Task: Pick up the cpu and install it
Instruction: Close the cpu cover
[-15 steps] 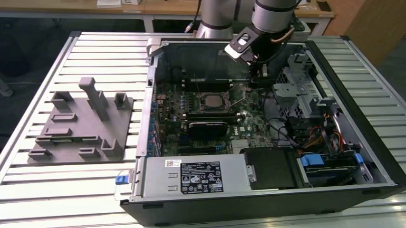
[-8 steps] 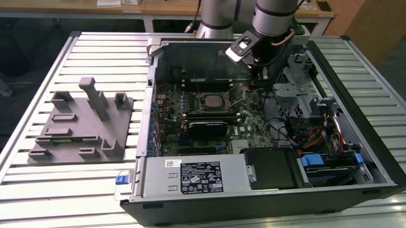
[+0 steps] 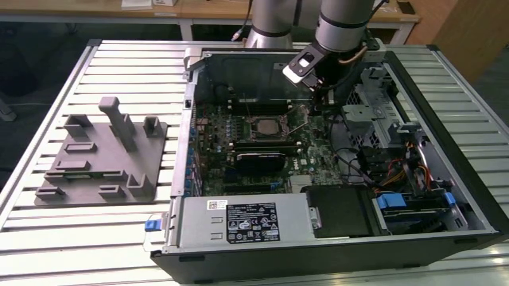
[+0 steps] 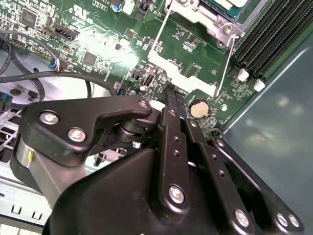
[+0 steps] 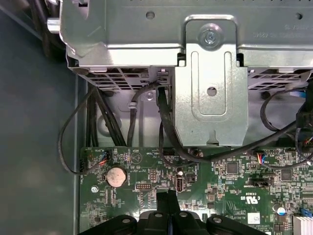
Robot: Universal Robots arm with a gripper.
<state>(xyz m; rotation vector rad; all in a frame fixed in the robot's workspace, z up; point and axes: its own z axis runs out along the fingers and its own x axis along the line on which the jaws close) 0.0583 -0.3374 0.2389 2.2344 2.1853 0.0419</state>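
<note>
**Closed fingers beside the socket, chip already in place**

The black linkage gripper [image 4: 170, 93] hung low over the green motherboard [image 4: 98, 44] inside the open black computer case [image 3: 318, 262]. Its fingers [image 5: 168, 198] were drawn fully together, with nothing between them. The cpu [image 3: 261, 126], a small flat square chip with a silver-grey top, appeared to lie seated in the black metal-framed socket [image 3: 280, 126], near the gripper but apart from it. In the second wrist view the silver load plate [image 4: 188, 68] looked swung open, with its thin wire lever [image 4: 226, 63] raised beside it.

Judging by this, the placing was done and the work stood at the retention hardware. Doing that well would mean bearing only on the plate or the lever, never on the chip. It would also mean moving slowly and keeping the tips clear of the round silver coin cell [image 4: 199, 108] just beside them.

Room was tight. A grey sheet-metal drive cage [image 5: 210, 73] and loose black cables [image 5: 164, 127] crowded 1 side of the board. The case lay on a slatted aluminium counter [image 3: 119, 65]. A grey plastic fixture block [image 3: 104, 158] stood well apart on the exterior view's left.
</note>
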